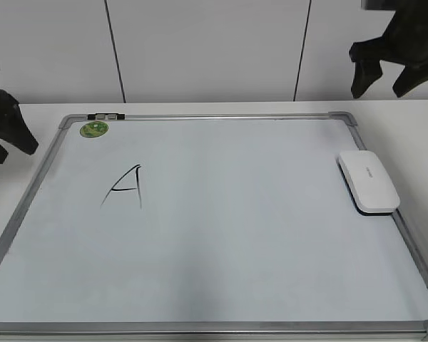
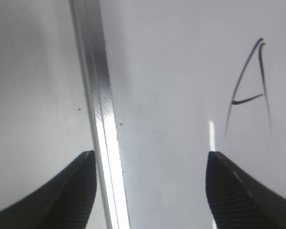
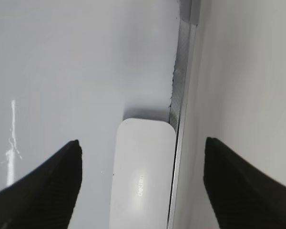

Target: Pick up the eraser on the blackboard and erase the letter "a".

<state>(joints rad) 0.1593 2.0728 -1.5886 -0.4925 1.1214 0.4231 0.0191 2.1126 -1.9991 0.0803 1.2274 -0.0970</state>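
The white eraser (image 1: 369, 181) lies flat on the whiteboard (image 1: 235, 235) against its right frame; it also shows in the right wrist view (image 3: 142, 181). My right gripper (image 1: 381, 92) hangs open and empty in the air above and behind the eraser, its jaws (image 3: 140, 143) straddling it from above. My left gripper (image 1: 13, 151) is open and empty over the board's left frame (image 2: 97, 95). The only mark on the board is a large angular capital "A" (image 1: 126, 187), also in the left wrist view (image 2: 250, 90). No small lowercase "a" is in view.
A round green sticker (image 1: 94, 129) sits at the board's far left corner, next to a small dark clip (image 1: 105, 115) on the frame. The board lies on a white table (image 1: 414, 121) against a white panelled wall.
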